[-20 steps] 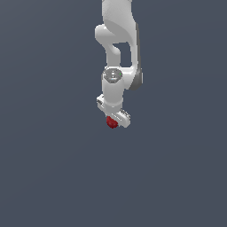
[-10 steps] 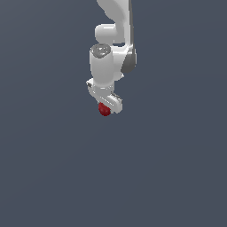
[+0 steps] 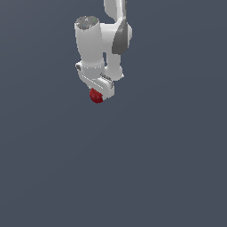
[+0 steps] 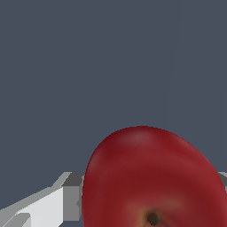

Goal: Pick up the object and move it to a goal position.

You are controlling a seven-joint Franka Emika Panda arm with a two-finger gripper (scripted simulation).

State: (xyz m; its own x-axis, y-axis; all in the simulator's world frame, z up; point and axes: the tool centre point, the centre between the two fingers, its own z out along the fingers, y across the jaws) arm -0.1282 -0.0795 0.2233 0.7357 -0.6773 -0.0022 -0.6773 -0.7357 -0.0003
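Observation:
The small dark red apple-like ball (image 3: 95,96) hangs under the white gripper (image 3: 96,94) in the upper part of the exterior view, held in the air. The gripper is shut on it; its fingers are mostly hidden behind the hand and the ball. In the wrist view the ball (image 4: 150,177) fills much of the picture, its dimple showing, with one white-and-grey finger (image 4: 66,197) pressed against its side. The other finger barely shows at the picture's edge.
The white arm (image 3: 99,40) reaches down from the exterior view's top. Around it is only a plain dark blue-grey ground (image 3: 155,168). No goal marker shows.
The arm has carried the ball upward and to the exterior view's left over the last second, and the wrist has turned. The ball stays held.

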